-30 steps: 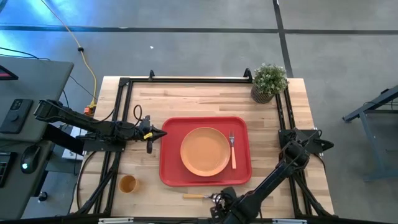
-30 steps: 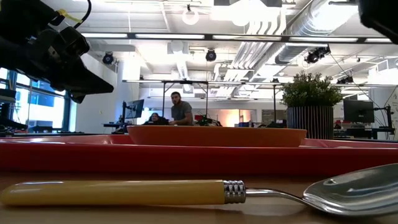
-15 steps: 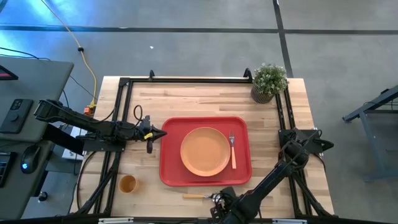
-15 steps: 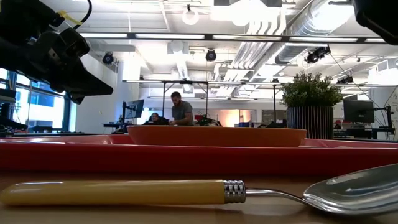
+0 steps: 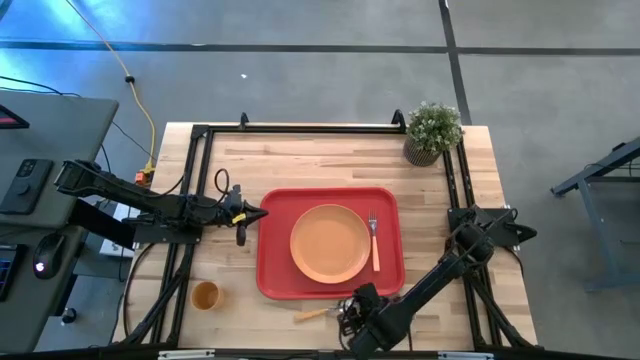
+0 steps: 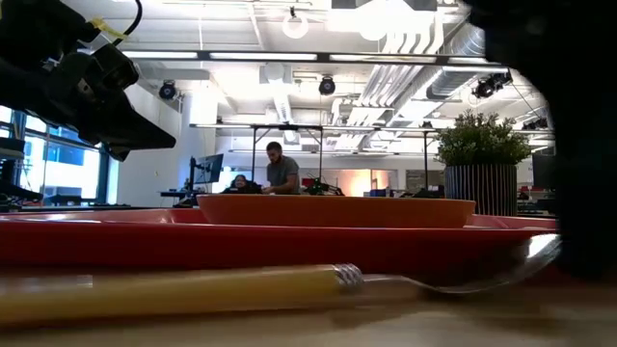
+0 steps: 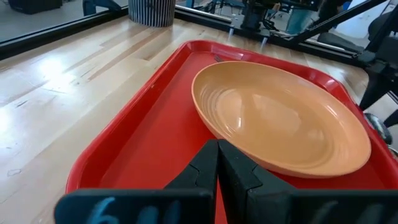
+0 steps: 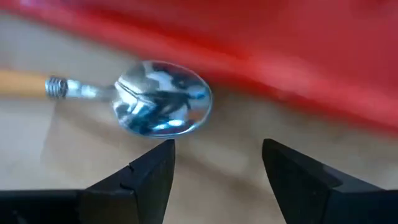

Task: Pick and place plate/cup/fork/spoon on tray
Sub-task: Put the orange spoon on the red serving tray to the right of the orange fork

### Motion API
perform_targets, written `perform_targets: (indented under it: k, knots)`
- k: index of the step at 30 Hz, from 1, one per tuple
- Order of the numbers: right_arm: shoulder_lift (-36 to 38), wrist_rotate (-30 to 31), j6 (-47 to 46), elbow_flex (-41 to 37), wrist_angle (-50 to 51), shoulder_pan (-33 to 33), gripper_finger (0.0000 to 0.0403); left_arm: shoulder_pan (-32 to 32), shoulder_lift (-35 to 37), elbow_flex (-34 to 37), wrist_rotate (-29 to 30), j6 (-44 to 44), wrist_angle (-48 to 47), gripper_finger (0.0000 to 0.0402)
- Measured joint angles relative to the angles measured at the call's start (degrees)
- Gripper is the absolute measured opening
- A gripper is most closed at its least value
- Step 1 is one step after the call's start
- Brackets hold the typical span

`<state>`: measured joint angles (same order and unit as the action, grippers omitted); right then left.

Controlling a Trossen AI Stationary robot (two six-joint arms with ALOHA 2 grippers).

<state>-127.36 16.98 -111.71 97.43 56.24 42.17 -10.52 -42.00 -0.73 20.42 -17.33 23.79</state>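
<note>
At the lower centre of the high view, the right gripper holds its jaws released over the spoon bowl, apparently to grasp it for the tray, while the left gripper, jaws clenched, waits at centre left.

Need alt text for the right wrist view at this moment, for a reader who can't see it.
The right end effector is open, its two dark fingers apart just short of the spoon, whose silver bowl lies on the wooden table. The spoon's yellow handle runs off one side, and the red tray lies beyond, blurred.
</note>
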Motion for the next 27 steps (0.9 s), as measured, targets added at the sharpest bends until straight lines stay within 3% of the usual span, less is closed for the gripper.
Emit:
perform_targets:
  k: [8, 16, 27]
  knots:
    - [0.82, 2.1, 5.26, 0.11, -4.08, -2.31, 0.0234, 0.0, 0.0, 0.0, -0.24, 0.03, -0.35, 0.0001]
    - [0.82, -0.84, 2.04, 0.14, -6.28, -0.92, 0.0234, 0.0, -0.01, 0.0, -0.27, 1.28, -0.62, 0.0001]
    - [0.07, 6.86, -5.24, -0.54, -9.76, -0.58, 0.0234, 0.0, -0.02, 0.0, 0.14, 2.53, -0.61, 0.0001]
